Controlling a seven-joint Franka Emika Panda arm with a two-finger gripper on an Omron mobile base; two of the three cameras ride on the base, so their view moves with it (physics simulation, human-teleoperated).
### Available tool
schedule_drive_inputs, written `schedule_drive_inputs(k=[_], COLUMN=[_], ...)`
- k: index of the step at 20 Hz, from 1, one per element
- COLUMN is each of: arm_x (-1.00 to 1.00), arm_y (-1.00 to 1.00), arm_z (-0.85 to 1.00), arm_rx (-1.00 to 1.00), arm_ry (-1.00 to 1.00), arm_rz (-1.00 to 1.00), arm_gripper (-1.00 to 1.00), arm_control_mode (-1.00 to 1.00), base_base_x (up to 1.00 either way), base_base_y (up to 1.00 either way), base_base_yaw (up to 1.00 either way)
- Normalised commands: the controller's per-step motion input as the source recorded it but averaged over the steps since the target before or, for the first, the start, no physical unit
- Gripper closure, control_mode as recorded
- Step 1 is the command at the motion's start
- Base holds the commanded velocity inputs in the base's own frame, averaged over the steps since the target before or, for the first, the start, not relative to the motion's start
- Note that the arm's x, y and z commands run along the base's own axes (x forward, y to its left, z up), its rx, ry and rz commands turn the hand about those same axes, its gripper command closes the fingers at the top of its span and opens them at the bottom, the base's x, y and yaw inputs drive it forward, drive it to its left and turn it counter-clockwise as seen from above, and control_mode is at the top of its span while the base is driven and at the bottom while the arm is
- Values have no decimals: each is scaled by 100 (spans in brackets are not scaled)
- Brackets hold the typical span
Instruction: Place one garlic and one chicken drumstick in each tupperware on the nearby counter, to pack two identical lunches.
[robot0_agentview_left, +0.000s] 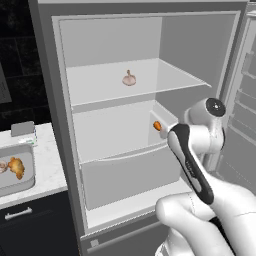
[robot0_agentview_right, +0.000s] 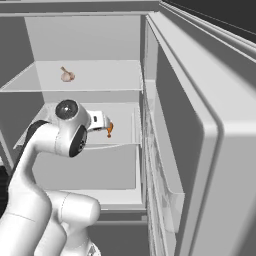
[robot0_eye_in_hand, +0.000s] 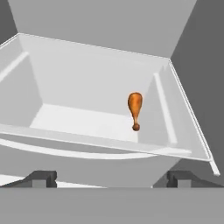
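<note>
A chicken drumstick (robot0_eye_in_hand: 135, 109) lies on the right part of the clear shelf over a white fridge drawer (robot0_eye_in_hand: 87, 118), its bone end toward me. My gripper (robot0_eye_in_hand: 112, 179) hovers open just in front of the drawer, with nothing between its fingers. The same drumstick (robot0_agentview_left: 157, 125) (robot0_agentview_right: 109, 129) shows orange beside my hand. One garlic (robot0_agentview_left: 129, 78) (robot0_agentview_right: 66, 75) rests on the shelf above. On the counter (robot0_agentview_left: 47, 165) at the left, a grey tupperware (robot0_agentview_left: 27, 182) holds another drumstick (robot0_agentview_left: 16, 167) and a pale item at the frame edge.
The open fridge door (robot0_agentview_right: 200, 150) stands close on the right, with its racks facing the arm. A small grey box (robot0_agentview_left: 22, 128) sits at the back of the counter. Dark cabinets with a silver handle (robot0_agentview_left: 18, 214) lie below the counter.
</note>
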Motion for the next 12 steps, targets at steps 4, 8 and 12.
schedule_drive_inputs(k=[4,8,12], arm_x=[54,30,27], arm_y=[-32,-8,0], arm_z=[0,-9,-29], arm_rx=[1,2,1], arm_ry=[21,30,15], arm_rz=[0,0,0], arm_gripper=[-100,-100,-100], arm_control_mode=[-100,-100,-100], base_base_x=[0,0,0], base_base_y=[0,0,0], base_base_yaw=[0,0,0])
